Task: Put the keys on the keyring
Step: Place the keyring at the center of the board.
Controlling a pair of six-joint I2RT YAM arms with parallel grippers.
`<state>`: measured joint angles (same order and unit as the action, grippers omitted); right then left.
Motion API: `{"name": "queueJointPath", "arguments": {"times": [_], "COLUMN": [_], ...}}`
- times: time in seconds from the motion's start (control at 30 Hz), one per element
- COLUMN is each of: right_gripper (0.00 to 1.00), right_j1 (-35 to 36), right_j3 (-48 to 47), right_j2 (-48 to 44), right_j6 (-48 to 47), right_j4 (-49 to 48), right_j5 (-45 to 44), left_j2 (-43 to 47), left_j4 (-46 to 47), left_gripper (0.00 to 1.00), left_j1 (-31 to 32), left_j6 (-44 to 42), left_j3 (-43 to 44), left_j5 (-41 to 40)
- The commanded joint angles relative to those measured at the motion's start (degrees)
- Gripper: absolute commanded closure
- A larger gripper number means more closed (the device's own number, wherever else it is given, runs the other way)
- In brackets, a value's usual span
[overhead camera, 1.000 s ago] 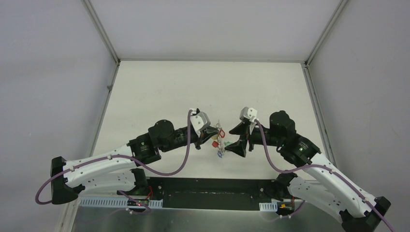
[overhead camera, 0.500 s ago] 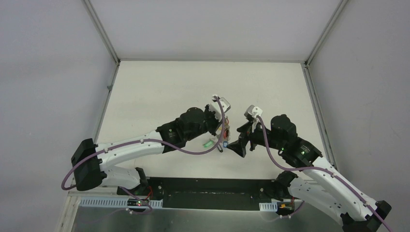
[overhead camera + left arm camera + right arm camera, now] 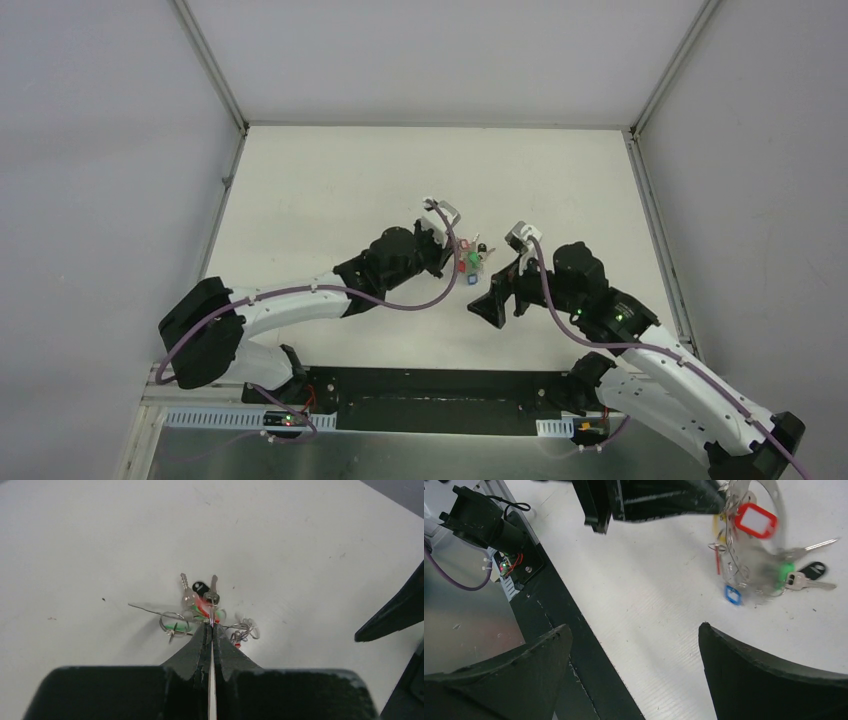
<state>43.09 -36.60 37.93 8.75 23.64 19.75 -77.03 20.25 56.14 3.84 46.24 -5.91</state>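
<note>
Two arms lean in over the pale counter (image 3: pixel 340 170) and nearly meet at its middle. On the left, the left arm (image 3: pixel 300 300) stretches far across, and the left jaws are pinched tight together with no gap that I can see. The keyring (image 3: pixel 780 515), a thin grey loop, comes up to their very tip and looks nipped there, though its outline is smeared in the right wrist view. The keys (image 3: pixel 188 596) sit just beyond that tip. Their silver blades point away from the jaws, and red and green heads and one black head show among small wire rings. A red tag (image 3: pixel 754 520) and a small blue tag (image 3: pixel 732 594) belong to the same cluster. Just to the right, clear of the bunch, the right jaws stand spread wide at the end of the right arm (image 3: pixel 640 345), with only bare counter between them and their mouth turned toward the keys.
</note>
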Motion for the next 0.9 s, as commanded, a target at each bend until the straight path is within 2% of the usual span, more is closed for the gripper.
{"name": "queueJointPath", "arguments": {"times": [0.0,0.17,0.2,0.27,0.33,0.4,0.43,0.47,0.57,0.6,0.7,0.87], "right_gripper": [0.01,0.0,0.0,0.0,0.0,0.0,0.0,0.0,0.0,0.0,0.0,0.0], "right_j1": [-0.1,-0.3,-0.4,-0.7,-1.3,-2.7,-3.8,-5.3,-10.7,-12.5,-18.0,-31.3], "right_j3": [0.1,-1.1,-1.5,-1.9,-2.4,-2.9,-3.3,-3.5,-3.5,-3.4,-2.4,1.4], "right_j2": [1.8,5.2,5.8,7.4,9.0,11.1,12.4,13.7,17.0,17.8,19.3,20.8], "right_j6": [2.5,3.7,3.9,4.3,4.8,5.7,6.7,7.8,10.5,10.9,10.7,12.0], "right_j4": [-2.3,-2.8,-3.0,-3.6,-4.7,-6.5,-7.3,-8.2,-11.4,-12.2,-13.9,-16.9], "right_j5": [-1.2,-1.1,-1.0,-0.6,0.2,2.2,3.6,5.6,10.6,11.5,11.7,11.3], "left_j2": [-0.1,5.2,6.8,10.8,15.0,18.6,20.2,21.6,24.7,25.1,24.3,18.9], "left_j4": [9.1,10.7,9.8,6.3,1.2,-3.1,-4.5,-5.8,-8.7,-8.5,-8.2,-9.5], "left_gripper": [1.0,1.0,0.97,0.79,0.5,0.26,0.07,0.02,0.01,0.01,0.01,0.01], "left_j1": [-0.3,-0.2,-0.2,-0.2,-0.2,-0.2,-0.2,-0.2,-1.1,-2.2,-7.2,-18.9], "left_j6": [4.4,6.9,7.6,9.0,10.4,11.4,11.1,10.6,14.3,15.0,15.4,13.9], "left_j3": [-8.1,-17.5,-19.0,-21.0,-22.0,-22.3,-22.3,-22.3,-21.8,-21.9,-21.2,-17.7], "left_j5": [-1.3,2.9,2.9,2.4,1.5,0.1,-0.3,-0.8,-5.0,-3.6,3.4,16.1]}}
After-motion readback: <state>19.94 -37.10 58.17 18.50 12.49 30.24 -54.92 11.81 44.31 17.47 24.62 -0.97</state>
